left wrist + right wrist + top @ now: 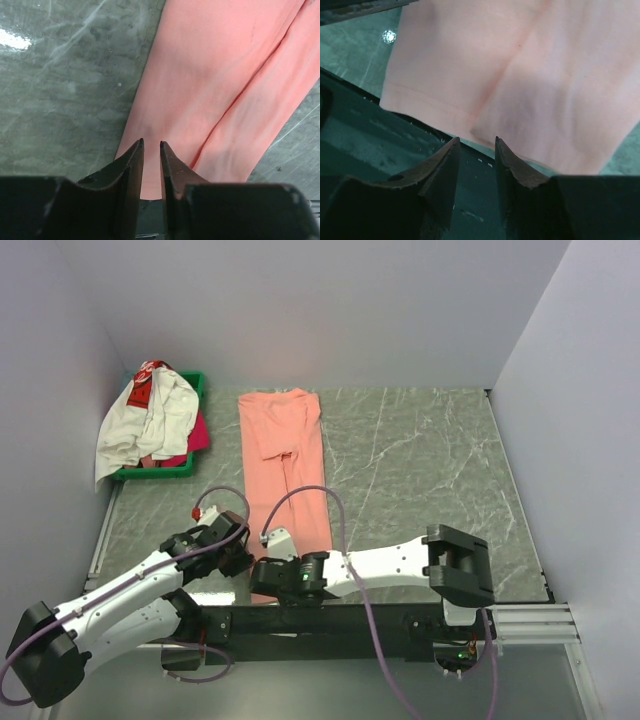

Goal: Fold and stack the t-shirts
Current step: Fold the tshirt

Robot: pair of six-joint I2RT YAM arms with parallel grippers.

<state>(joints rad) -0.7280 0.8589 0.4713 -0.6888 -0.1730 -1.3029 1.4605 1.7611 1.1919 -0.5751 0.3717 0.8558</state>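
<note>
The salmon-pink t-shirt (285,460) lies flat on the table, folded lengthwise into a long strip that runs from the back to the near edge. My left gripper (240,550) hovers at the strip's near left corner, its jaws a narrow gap apart with nothing between them (151,144). My right gripper (262,575) is at the near hem, open and empty (476,140). The shirt shows in the left wrist view (210,90) and the right wrist view (520,75). The white t-shirt with a red patch (150,420) lies crumpled over the magenta-pink t-shirt (200,432).
A green plastic tray (196,382) at the back left holds the white and magenta shirts. The dark front rail (380,145) of the table runs just under the salmon shirt's hem. White walls close in the left, back and right sides.
</note>
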